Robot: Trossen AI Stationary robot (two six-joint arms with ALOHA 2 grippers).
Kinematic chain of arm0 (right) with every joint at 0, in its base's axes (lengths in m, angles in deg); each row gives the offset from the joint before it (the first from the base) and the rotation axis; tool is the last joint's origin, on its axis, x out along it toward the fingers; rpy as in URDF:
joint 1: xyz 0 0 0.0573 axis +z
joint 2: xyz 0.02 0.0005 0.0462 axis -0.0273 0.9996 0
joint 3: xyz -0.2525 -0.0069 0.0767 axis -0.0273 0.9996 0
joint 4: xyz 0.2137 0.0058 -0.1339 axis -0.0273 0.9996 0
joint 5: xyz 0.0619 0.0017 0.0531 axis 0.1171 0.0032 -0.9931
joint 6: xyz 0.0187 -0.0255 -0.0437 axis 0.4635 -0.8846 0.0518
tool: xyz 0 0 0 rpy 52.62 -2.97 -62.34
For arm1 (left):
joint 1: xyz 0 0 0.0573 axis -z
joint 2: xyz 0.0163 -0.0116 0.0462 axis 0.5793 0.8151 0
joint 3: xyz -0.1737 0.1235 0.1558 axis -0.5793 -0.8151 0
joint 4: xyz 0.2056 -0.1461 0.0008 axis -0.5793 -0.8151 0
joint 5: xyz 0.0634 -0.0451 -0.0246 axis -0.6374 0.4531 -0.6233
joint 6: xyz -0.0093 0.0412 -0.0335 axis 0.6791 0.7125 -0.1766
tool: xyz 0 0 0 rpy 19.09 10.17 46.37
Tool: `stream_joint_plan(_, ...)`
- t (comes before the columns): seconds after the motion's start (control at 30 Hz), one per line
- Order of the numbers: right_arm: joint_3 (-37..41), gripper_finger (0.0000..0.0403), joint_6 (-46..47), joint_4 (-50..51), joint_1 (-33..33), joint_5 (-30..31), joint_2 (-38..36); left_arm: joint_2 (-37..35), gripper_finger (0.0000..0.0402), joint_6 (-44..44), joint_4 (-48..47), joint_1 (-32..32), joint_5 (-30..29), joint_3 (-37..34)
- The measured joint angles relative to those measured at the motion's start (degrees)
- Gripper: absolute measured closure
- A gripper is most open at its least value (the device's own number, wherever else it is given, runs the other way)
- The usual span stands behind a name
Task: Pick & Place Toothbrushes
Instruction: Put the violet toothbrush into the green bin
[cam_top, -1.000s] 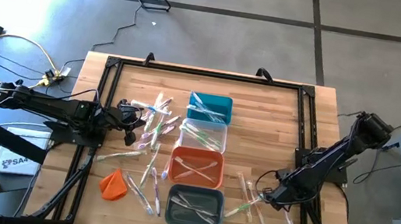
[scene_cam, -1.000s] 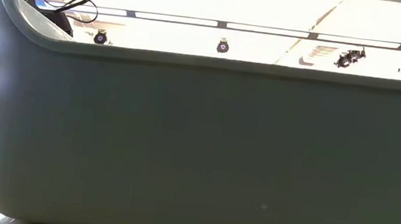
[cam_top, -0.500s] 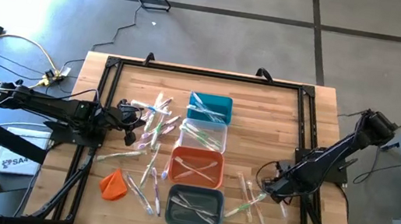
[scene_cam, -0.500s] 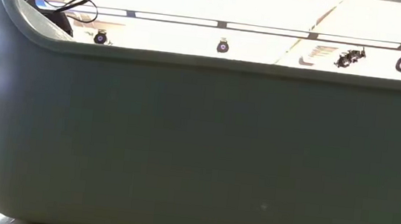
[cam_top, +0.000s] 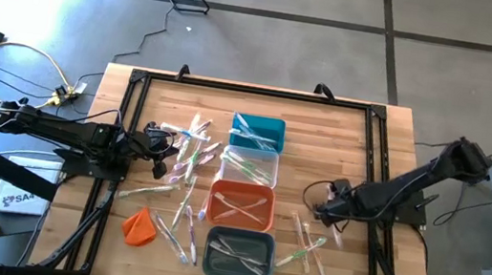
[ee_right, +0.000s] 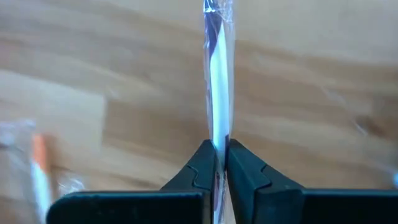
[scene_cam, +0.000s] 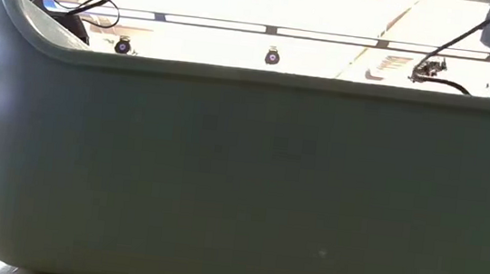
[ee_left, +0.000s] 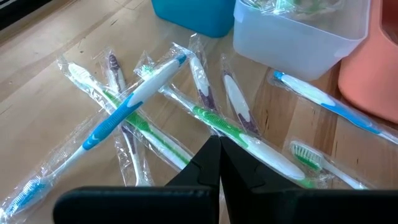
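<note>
A thin wrapped white toothbrush is hanging clamped in the right gripper, which is moving up-table beside the orange plastic bin. The left gripper is resting shut. The grey bin wall is blocking the low view.

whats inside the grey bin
The grey bin holds a few wrapped toothbrushes lying crossed, seen from above. How many is unclear where they overlap. In the low view a bin wall blocks everything inside.

Low view blocked by grey bin wall; table, toothbrushes, most of the arms hidden there.
</note>
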Motion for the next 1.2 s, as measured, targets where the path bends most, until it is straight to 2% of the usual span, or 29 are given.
stream_joint_plan(0.33,-3.37,0.039,-13.09,-1.05,-8.22,6.3,0.0,0.02,0.0401,0.0,0.0,0.01,0.0,0.0)
stream_joint_plan(0.6,-10.16,0.039,-26.23,-0.7,-14.37,11.43,0.0,0.02,0.0401,0.04,-0.02,0.02,0.0,0.0)
stream_joint_plan(0.83,-18.19,0.0389,-35.35,-1.63,-17.07,16.77,0.0,0.01,0.0401,0.02,-0.44,0.02,0.0,0.0)
stream_joint_plan(1.03,-24.57,0.039,-45.73,-8.75,-17.47,19.83,0.0,0.02,0.0401,0.02,-0.44,0.01,0.01,0.0)
stream_joint_plan(1.2,-27.15,0.039,-54.03,-19.3,-17.47,20.02,0.0,0.01,0.0401,0.02,-0.44,0.01,0.02,0.0)
